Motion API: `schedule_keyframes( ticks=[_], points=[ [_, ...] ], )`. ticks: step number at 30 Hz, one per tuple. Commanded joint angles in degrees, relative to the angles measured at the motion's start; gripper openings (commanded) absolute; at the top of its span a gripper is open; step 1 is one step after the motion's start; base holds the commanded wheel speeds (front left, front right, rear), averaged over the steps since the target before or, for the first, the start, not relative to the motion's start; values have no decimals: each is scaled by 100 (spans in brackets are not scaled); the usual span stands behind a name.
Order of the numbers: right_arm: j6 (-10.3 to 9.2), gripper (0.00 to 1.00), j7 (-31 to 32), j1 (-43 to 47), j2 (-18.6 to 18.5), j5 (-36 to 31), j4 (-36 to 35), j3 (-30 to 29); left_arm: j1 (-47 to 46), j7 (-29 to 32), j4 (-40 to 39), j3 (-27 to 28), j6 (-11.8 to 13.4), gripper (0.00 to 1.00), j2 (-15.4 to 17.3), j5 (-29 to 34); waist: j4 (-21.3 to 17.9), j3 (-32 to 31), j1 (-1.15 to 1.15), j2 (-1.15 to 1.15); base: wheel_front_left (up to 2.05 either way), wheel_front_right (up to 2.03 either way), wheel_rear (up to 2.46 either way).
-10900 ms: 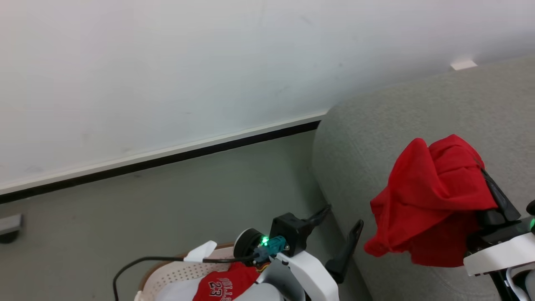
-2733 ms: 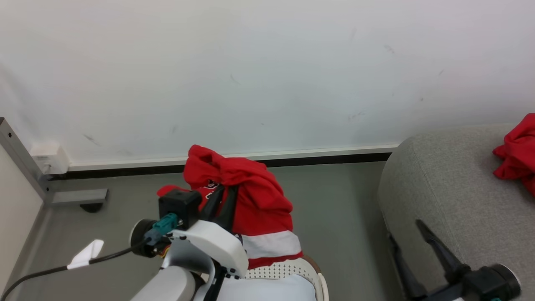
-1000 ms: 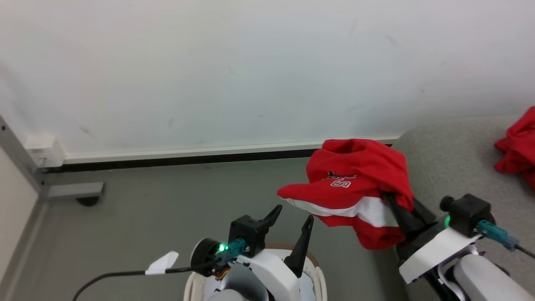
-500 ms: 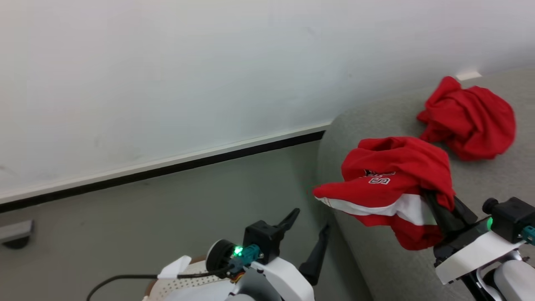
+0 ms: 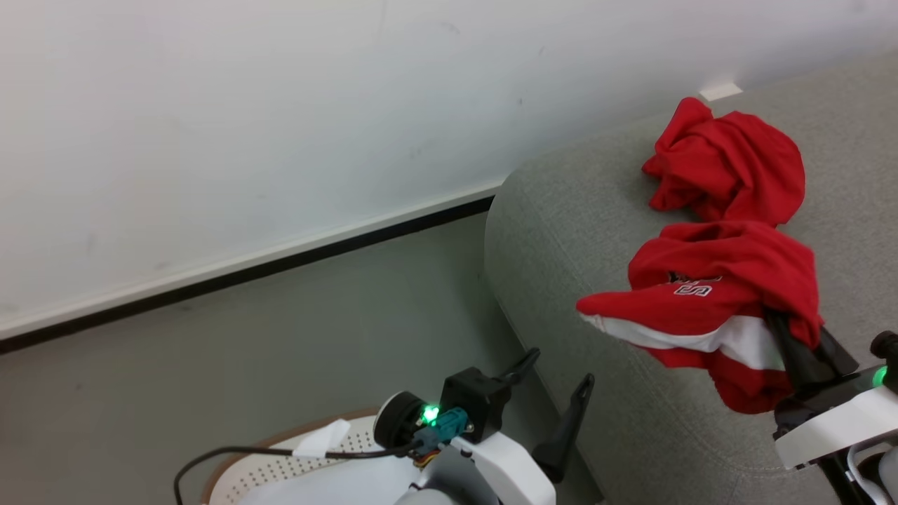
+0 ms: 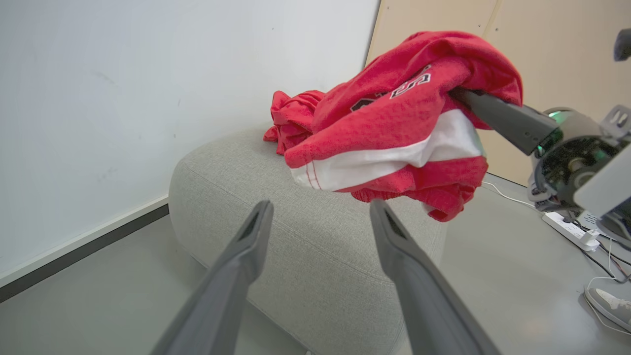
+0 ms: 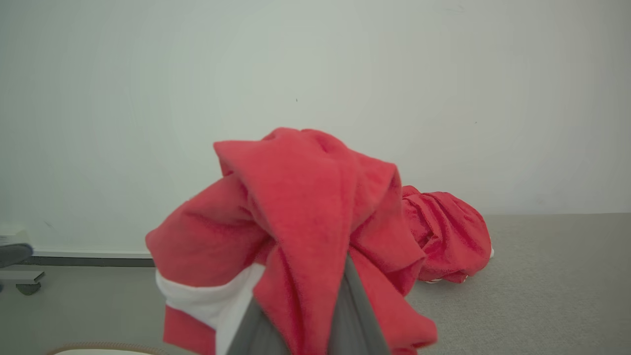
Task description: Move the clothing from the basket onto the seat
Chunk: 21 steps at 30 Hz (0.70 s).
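My right gripper (image 5: 786, 326) is shut on a red jersey (image 5: 708, 301) with a white band and white-edged lettering, holding it up over the front part of the light grey seat (image 5: 596, 210). From the right wrist, the jersey (image 7: 305, 197) drapes over my fingers (image 7: 355, 320). A second crumpled red garment (image 5: 729, 165) lies on the seat just beyond it. My left gripper (image 5: 561, 368) stands open and holds nothing, above the floor by the cream basket (image 5: 280, 463), beside the seat's near corner. In the left wrist view its fingers (image 6: 246, 246) frame the seat (image 6: 296, 246) and the jersey (image 6: 394, 113).
A plain white cloth (image 5: 330, 487) lies in the basket. White wall and dark baseboard (image 5: 245, 263) run behind grey floor. A power strip (image 6: 567, 229), cables and a grey shoe (image 6: 609, 305) lie on the floor past the seat. A dark caster (image 7: 15, 254) stands at the wall.
The head view has swung right. My right gripper has carried the jersey from above the floor beside the seat to above the seat. The left gripper stays open.
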Motion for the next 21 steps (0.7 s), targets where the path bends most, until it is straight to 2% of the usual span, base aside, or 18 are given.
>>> schedule_keyframes(
  ticks=[1, 7, 12, 16, 21],
  points=[
    [-14, 0, 35, 36, 18, -78, 47, -141, -111, 44, 20, -15, -22, 100, -8, 42, 52, 169, 0, 0, 0, 0, 0],
    [-14, 0, -20, -534, -7, -171, 180, -692, -525, 218, 22, -97, -23, 100, -50, 231, 230, 893, 0, 0, 0, 0, 0],
    [-14, 0, -48, -1578, -126, -72, 678, -1406, -1099, 388, 71, -219, -109, 100, -120, 437, 482, 1708, 0, 0, 0, 0, 0],
    [-14, 0, 94, -2577, -384, 25, 1375, -1976, -1589, 463, 128, -341, -164, 100, -219, 595, 766, 2309, 0, 0, 0, 0, 0],
    [-15, 0, 124, -3710, -790, -182, 2767, -2584, -2095, 448, 177, -513, -137, 100, -289, 691, 1136, 2835, 0, 0, 0, 0, 0]
  ],
)
